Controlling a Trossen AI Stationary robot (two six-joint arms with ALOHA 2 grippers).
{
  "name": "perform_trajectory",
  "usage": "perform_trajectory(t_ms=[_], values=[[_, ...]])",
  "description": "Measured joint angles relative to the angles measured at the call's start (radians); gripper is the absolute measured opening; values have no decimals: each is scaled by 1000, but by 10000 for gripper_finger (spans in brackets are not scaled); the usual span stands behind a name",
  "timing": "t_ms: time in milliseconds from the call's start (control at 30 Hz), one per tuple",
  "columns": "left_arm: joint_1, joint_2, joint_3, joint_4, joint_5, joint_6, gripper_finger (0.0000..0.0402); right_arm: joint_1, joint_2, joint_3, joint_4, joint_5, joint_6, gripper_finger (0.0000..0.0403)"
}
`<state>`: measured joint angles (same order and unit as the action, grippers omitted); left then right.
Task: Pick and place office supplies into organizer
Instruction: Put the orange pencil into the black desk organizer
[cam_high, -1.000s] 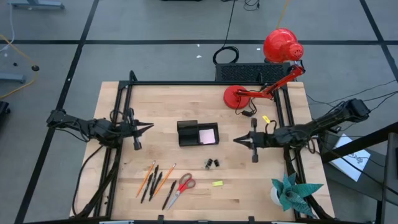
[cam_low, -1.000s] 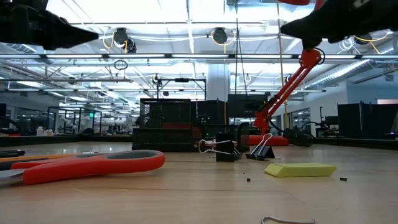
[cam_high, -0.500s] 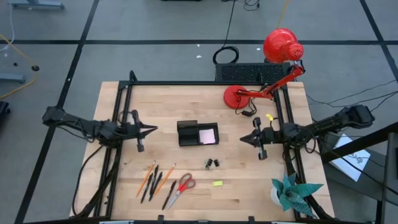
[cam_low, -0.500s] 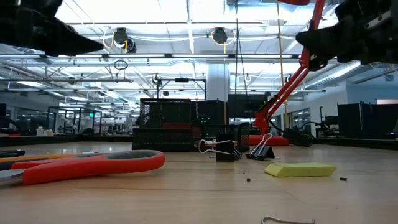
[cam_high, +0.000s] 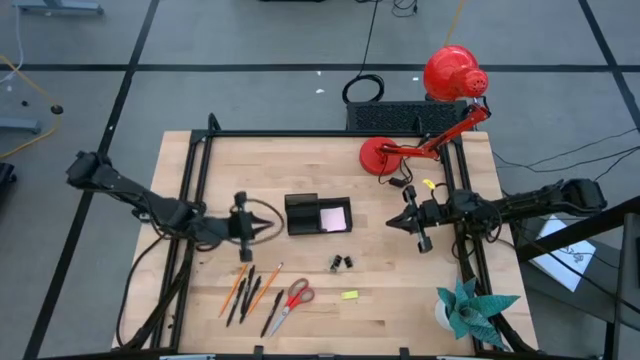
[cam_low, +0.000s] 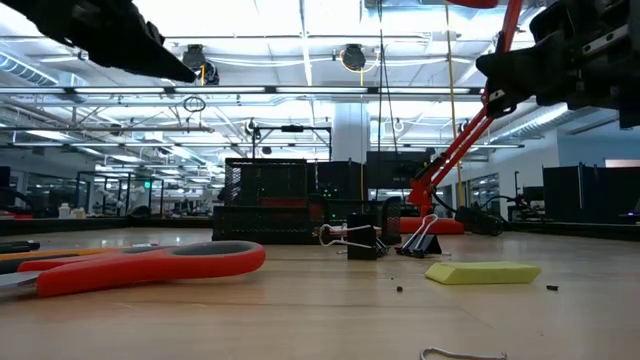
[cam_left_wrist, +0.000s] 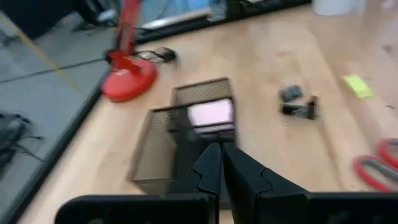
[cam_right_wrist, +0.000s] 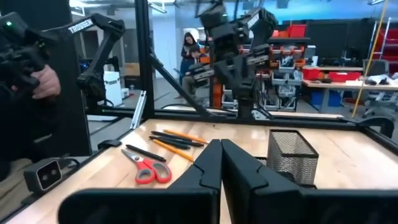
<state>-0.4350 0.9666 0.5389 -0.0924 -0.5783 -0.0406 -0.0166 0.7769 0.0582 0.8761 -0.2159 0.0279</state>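
Note:
The black mesh organizer (cam_high: 305, 214) stands mid-table with a pink sticky-note pad (cam_high: 335, 217) lying in its right compartment. Orange and black pencils and pens (cam_high: 247, 289), red-handled scissors (cam_high: 291, 301), two black clips (cam_high: 343, 262) and a small yellow piece (cam_high: 349, 295) lie flat on the wood nearer the front edge. My left gripper (cam_high: 275, 227) is shut and empty, in the air just left of the organizer (cam_left_wrist: 180, 146). My right gripper (cam_high: 392, 224) is shut and empty too, above the table right of the organizer (cam_right_wrist: 291, 155).
A red desk lamp (cam_high: 385, 155) stands at the far right, and a teal paper plant (cam_high: 468, 305) at the near right corner. Black frame rails (cam_high: 195, 190) run along the table's sides. A person's hand (cam_right_wrist: 37, 68) shows beyond the table's front edge.
My left gripper has swung toward the table's right edge, close up to the organizer's left side, and tipped its fingers downward. My right gripper has drawn back a little toward the right edge and sunk lower. Both have stayed shut. No object has moved.

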Motion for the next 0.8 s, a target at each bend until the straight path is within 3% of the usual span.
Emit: perform_trajectory(t_ms=[167,400,633,800], values=[[-109,91,63,-7,-17,-137,26,-22,0,0,1,-27,-9,0],[-218,290,205,-283,-3,-600,26,-23,0,0,2,-27,-10,0],[-241,440,290,-359,72,-761,26,-23,0,-1,2,-27,-13,0],[-214,468,303,-368,191,-858,40,-23,0,-1,-6,-26,-14,0]])
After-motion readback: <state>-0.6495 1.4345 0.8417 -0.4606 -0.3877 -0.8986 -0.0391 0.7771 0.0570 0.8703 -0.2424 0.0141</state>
